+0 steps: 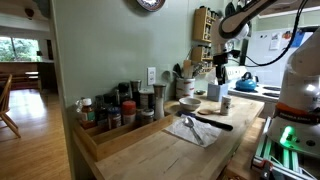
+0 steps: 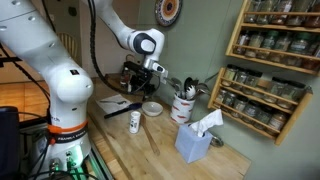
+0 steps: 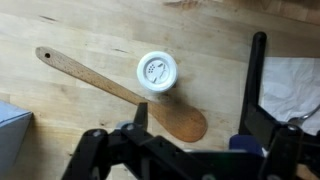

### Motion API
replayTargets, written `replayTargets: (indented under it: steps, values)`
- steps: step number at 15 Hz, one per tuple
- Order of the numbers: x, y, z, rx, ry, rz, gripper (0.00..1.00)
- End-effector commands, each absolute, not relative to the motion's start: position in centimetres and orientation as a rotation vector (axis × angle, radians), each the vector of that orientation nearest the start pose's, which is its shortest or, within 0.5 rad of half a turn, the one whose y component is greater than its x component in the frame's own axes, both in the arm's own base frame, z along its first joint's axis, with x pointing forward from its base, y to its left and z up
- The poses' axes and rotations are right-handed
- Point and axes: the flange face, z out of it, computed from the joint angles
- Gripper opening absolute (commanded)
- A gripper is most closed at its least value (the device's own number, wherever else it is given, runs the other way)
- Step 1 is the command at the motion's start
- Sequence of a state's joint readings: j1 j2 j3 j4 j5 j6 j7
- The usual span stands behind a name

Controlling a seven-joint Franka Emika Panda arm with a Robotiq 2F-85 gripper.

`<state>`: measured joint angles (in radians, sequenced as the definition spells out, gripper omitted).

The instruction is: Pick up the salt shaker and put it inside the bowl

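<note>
A pale green wall (image 1: 100,50) backs the butcher-block counter (image 1: 150,155). A round decorative plate (image 2: 170,11) hangs high on it, and a wooden spice rack (image 2: 272,62) full of jars is mounted nearby. Past the wall's edge, a hardwood floor (image 1: 35,130) shines in daylight from a window (image 1: 14,48), with a wooden chair (image 1: 6,105) close by.

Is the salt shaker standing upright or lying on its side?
Upright. The wrist view looks straight down on the round cap of the salt shaker, and in an exterior view it stands vertical.
</note>
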<state>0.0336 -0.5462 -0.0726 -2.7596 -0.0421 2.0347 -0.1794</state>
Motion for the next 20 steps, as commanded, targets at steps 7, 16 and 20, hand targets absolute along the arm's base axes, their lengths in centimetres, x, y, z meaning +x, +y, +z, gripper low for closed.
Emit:
replayTargets:
  steps: [7, 16, 20]
  values:
    - [33.5, -3.2, 31.9, -3.115, 0.287, 0.437, 1.00]
    - [33.7, -3.5, 31.5, -3.115, 0.402, 0.455, 1.00]
    - [33.6, -3.8, 30.1, -3.122, 0.329, 0.514, 1.00]
